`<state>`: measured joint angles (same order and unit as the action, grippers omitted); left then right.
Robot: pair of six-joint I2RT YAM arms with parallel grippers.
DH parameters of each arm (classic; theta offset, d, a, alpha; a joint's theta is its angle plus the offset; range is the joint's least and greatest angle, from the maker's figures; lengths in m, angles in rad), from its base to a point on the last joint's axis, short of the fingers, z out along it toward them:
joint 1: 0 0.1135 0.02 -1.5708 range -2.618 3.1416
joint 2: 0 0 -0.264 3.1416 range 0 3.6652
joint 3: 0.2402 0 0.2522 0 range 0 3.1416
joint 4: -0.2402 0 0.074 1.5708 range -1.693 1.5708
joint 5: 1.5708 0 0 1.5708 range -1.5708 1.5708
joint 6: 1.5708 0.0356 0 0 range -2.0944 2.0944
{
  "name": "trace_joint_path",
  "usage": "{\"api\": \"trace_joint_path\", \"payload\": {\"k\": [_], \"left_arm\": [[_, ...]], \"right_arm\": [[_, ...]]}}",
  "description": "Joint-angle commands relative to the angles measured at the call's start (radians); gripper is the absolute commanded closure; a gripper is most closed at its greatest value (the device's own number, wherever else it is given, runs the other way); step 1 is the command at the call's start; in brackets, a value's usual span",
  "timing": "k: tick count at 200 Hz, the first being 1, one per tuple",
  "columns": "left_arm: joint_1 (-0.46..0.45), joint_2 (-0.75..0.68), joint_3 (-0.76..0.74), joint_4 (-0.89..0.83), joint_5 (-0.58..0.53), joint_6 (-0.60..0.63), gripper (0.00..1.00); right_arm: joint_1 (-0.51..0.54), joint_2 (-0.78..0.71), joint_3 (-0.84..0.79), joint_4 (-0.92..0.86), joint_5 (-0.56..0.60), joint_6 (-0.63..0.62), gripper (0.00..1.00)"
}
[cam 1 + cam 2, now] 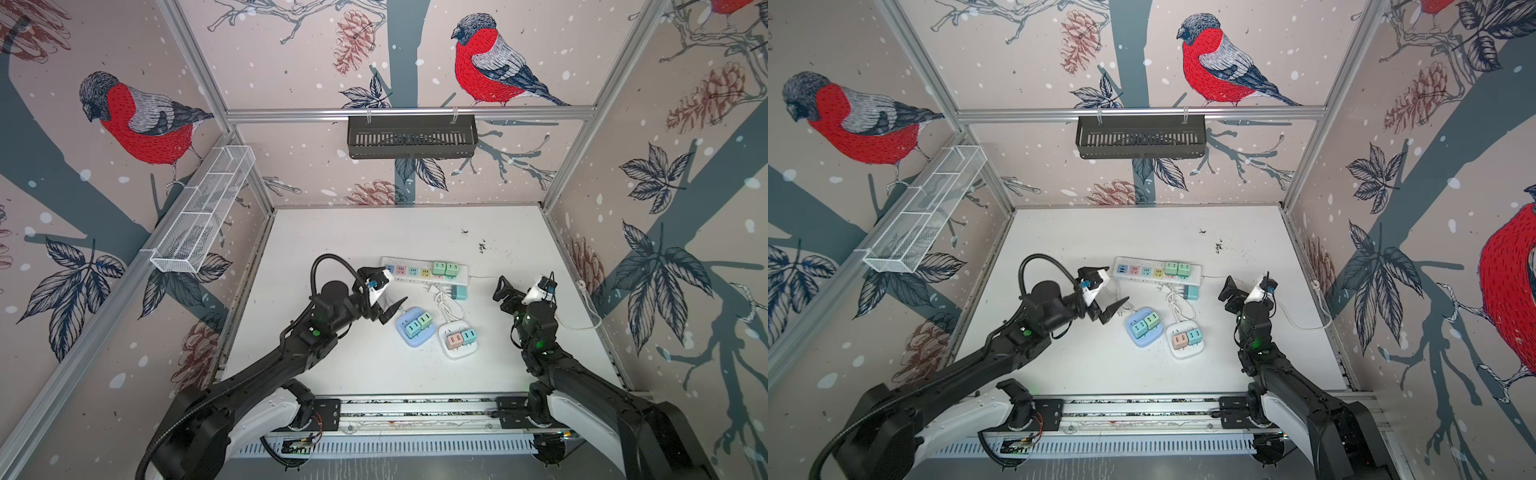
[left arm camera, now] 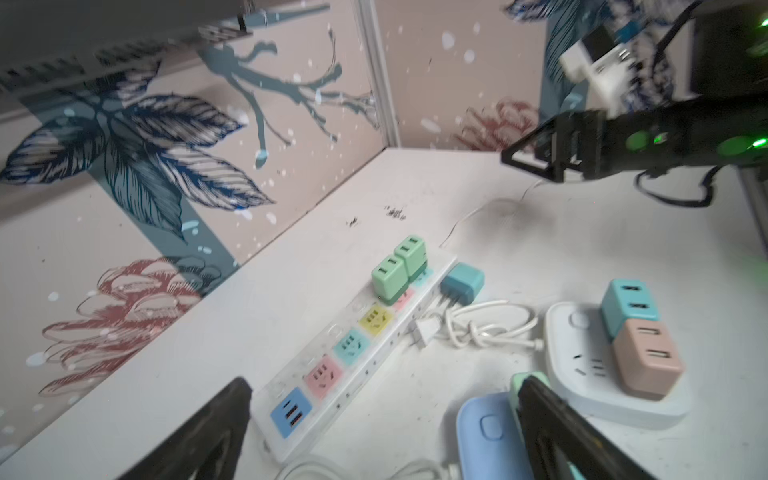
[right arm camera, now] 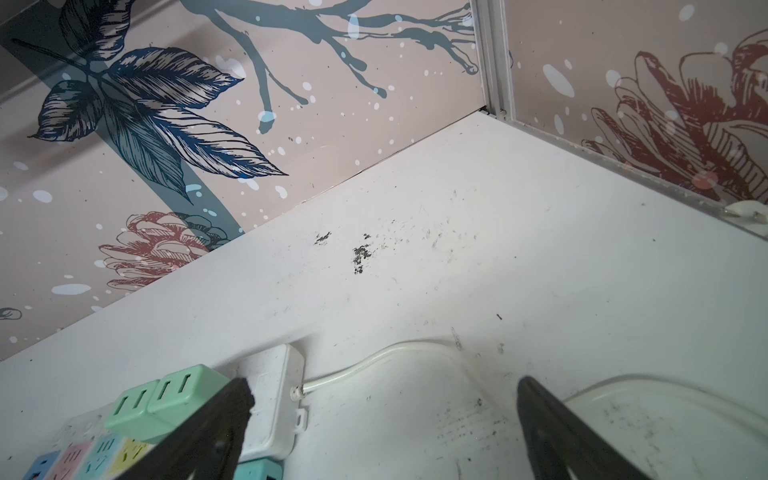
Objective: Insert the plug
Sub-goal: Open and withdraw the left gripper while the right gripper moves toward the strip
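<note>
A long white power strip (image 1: 415, 279) (image 2: 374, 365) lies across the table's middle, with two green plugs (image 1: 445, 269) (image 2: 399, 270) (image 3: 166, 395) seated at its right end. A loose teal plug (image 1: 460, 293) (image 2: 461, 284) lies on its side beside that end. My left gripper (image 1: 395, 289) (image 2: 384, 415) hangs open and empty between the long strip and a blue strip (image 1: 415, 340) (image 2: 490, 432). In the left wrist view, one of its fingers (image 2: 552, 428) covers a green plug (image 1: 424, 320) on that blue strip. My right gripper (image 1: 523, 282) (image 3: 384, 415) is open and empty, right of the long strip.
A white square strip (image 1: 455, 354) (image 2: 582, 357) holds a pink plug (image 2: 646, 357) and a teal plug (image 2: 627, 305). Its knotted white cord (image 2: 478, 328) lies between the strips. The long strip's cable (image 1: 582, 326) runs to the right wall. Baskets hang on the back wall (image 1: 411, 137) and left wall (image 1: 203, 208).
</note>
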<state>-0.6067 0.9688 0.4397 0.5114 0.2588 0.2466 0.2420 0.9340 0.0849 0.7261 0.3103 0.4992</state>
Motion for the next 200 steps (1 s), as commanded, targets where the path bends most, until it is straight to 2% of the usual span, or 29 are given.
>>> {"api": "trace_joint_path", "payload": {"k": [1, 9, 32, 58, 99, 128, 138, 158, 170, 185, 200], "left_arm": [[0.013, -0.055, 0.075, 0.218, -0.291, -0.214, 0.01], [0.015, -0.058, 0.082, 0.199, -0.347, -0.24, 0.01], [0.016, -0.059, 0.086, 0.194, -0.428, -0.216, 0.01], [0.018, -0.059, 0.114, 0.162, -0.482, -0.287, 0.01], [0.019, -0.021, 0.184, 0.059, -0.489, -0.306, 0.01], [0.019, -0.043, 0.156, 0.085, -0.468, -0.303, 0.01], [0.02, -0.05, 0.15, 0.091, -0.47, -0.3, 0.01], [0.022, -0.061, 0.15, 0.074, -0.479, -0.302, 0.01], [0.024, -0.07, 0.146, 0.07, -0.488, -0.309, 0.01], [0.026, -0.08, 0.14, 0.068, -0.485, -0.317, 0.01], [0.026, -0.085, 0.136, 0.062, -0.486, -0.329, 0.01]], "right_arm": [[0.008, 0.005, 0.007, 0.059, -0.004, -0.021, 0.0], [0.013, 0.005, 0.004, 0.07, -0.001, -0.028, 0.02], [0.058, 0.008, -0.001, 0.112, 0.031, -0.069, 0.09], [0.096, 0.035, 0.012, 0.125, 0.047, -0.109, 0.1], [0.097, 0.043, 0.02, 0.118, 0.037, -0.113, 0.12], [0.085, 0.063, 0.037, 0.097, 0.026, -0.101, 0.12], [0.067, 0.067, 0.072, 0.011, 0.015, -0.06, 0.11], [0.041, 0.017, 0.237, -0.395, -0.044, 0.092, 0.11], [0.042, -0.023, 0.32, -0.561, -0.113, 0.123, 0.11], [0.045, -0.072, 0.422, -0.696, -0.212, 0.121, 0.15], [0.055, -0.107, 0.492, -0.725, -0.296, 0.087, 0.2]]}}
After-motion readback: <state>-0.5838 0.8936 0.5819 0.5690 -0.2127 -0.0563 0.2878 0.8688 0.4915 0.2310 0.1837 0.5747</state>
